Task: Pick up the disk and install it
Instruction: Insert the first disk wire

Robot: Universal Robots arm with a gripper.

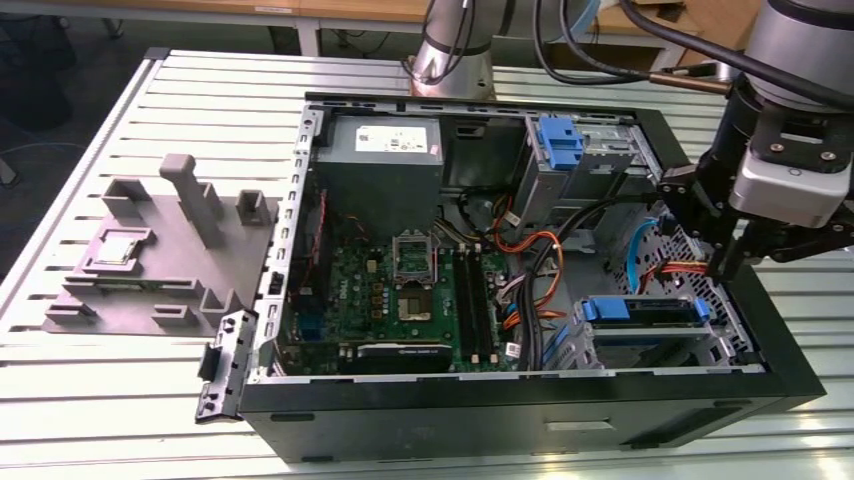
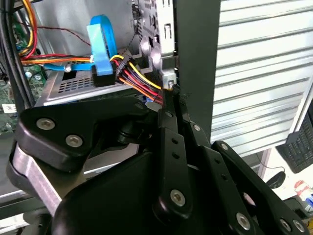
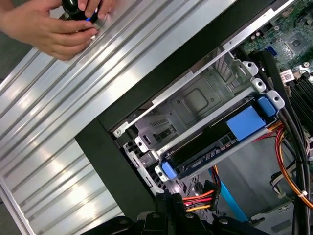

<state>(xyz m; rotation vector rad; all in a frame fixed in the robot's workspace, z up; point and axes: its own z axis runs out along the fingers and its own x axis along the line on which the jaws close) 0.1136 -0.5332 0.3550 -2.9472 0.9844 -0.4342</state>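
Observation:
The disk, a dark drive framed by a bright blue bracket, sits in the metal drive cage at the near right corner of the open computer case. In the first wrist view the disk lies slotted in the cage, its blue tab outward. My gripper hangs inside the case's right side, just beyond the disk and apart from it. In both wrist views the black fingers are pressed together, and the gripper ends beside a bundle of red, yellow and black power wires.
A blue data cable loops over the cage. A second blue bracket sits in the far bay beside the grey power supply. The motherboard covers part of the case floor. A grey fixture stands on the table's left. A person's hand holds a black knob.

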